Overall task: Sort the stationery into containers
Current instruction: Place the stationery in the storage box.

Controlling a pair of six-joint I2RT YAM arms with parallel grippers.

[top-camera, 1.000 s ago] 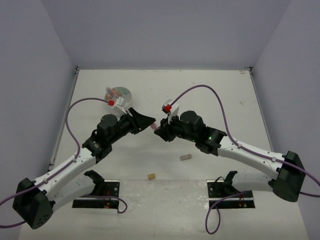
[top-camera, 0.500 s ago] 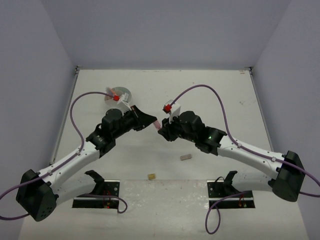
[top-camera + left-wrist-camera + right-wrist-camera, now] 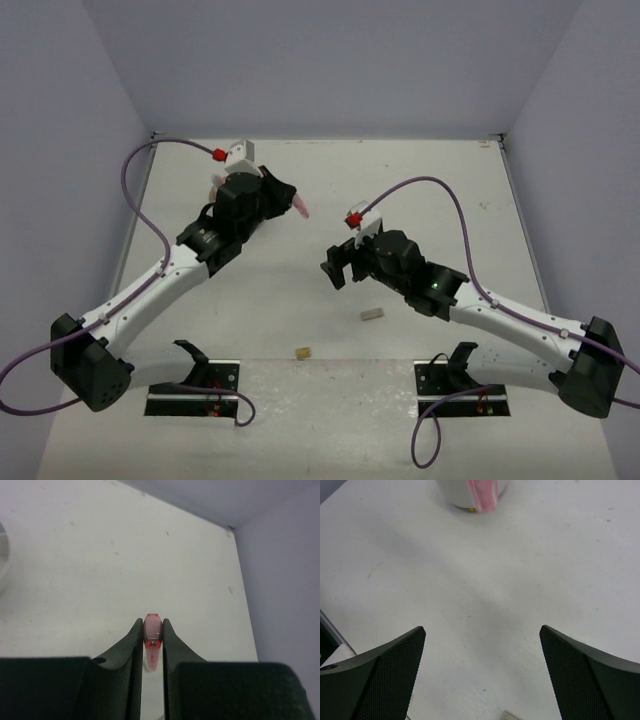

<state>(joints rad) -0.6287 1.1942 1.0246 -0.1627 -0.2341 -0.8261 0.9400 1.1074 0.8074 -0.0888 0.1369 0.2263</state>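
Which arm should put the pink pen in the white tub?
Left. The left tool is shut on the pink pen, with the white tub close beside it. The right tool is open, empty and farther from the tub.

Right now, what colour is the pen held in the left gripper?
Pale pink with red trim; the pen shows best in the left wrist view.

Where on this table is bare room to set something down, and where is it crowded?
Bare: far right corner beyond the right gripper, and the middle between both arms. Crowded: around the white tub by the left gripper and its pink pen, and near the beige eraser and tan eraser.
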